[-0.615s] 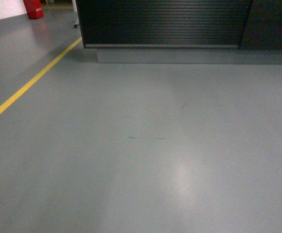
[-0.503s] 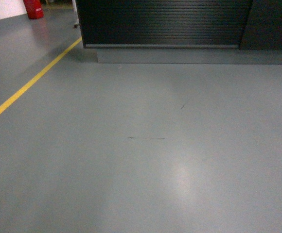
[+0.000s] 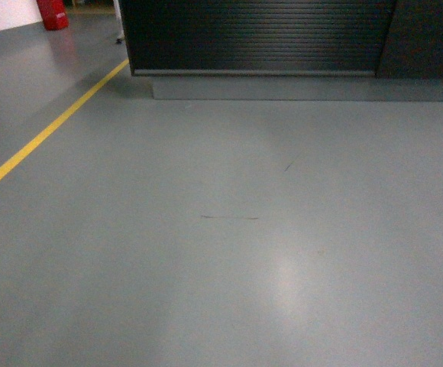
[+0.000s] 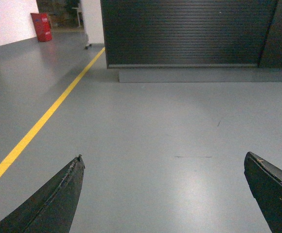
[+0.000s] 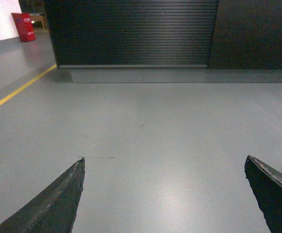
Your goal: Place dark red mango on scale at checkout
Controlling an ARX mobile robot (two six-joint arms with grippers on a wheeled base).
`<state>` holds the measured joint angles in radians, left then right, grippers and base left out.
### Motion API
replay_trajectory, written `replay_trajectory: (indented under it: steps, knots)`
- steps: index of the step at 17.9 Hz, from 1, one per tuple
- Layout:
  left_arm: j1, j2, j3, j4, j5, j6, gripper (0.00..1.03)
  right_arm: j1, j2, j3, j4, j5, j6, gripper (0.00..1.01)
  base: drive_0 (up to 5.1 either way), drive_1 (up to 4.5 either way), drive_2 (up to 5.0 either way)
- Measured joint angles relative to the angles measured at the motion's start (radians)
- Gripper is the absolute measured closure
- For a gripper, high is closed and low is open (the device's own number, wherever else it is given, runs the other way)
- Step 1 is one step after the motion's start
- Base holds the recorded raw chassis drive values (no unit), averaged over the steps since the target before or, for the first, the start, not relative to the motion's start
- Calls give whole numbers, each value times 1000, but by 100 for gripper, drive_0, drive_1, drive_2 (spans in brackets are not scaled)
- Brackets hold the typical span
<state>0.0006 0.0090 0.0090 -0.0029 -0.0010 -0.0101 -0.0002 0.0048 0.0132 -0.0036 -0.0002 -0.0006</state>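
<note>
The checkout [image 3: 256, 38] stands ahead across the grey floor, a black counter with a ribbed dark front on a grey plinth; it also fills the top of the left wrist view [image 4: 187, 34] and the right wrist view [image 5: 136, 31]. Its top is out of view, so the scale and the dark red mango are out of view. My left gripper [image 4: 163, 158] is open, its dark fingers wide apart over bare floor with nothing between them. My right gripper [image 5: 164, 159] is open the same way and holds nothing. Neither gripper shows in the head view.
A yellow floor line [image 3: 46, 130] runs diagonally on the left toward the counter's left corner. A red object [image 3: 52, 13] stands far back left by a white wall. A smooth dark panel [image 3: 428, 38] adjoins the ribbed front on the right.
The view has barely shifted; the counter and the floor marks stay almost where they were.
</note>
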Motion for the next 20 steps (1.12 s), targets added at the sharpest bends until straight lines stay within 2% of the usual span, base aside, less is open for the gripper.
replay_trajectory:
  steps: [15, 20]
  knots:
    - [0, 0, 0, -1, 0, 0, 5, 0, 0, 0, -2, 0, 0, 3, 0, 0, 0]
    - [0, 0, 0, -2, 0, 0, 5, 0, 0, 0, -2, 0, 0, 3, -2, 423, -426]
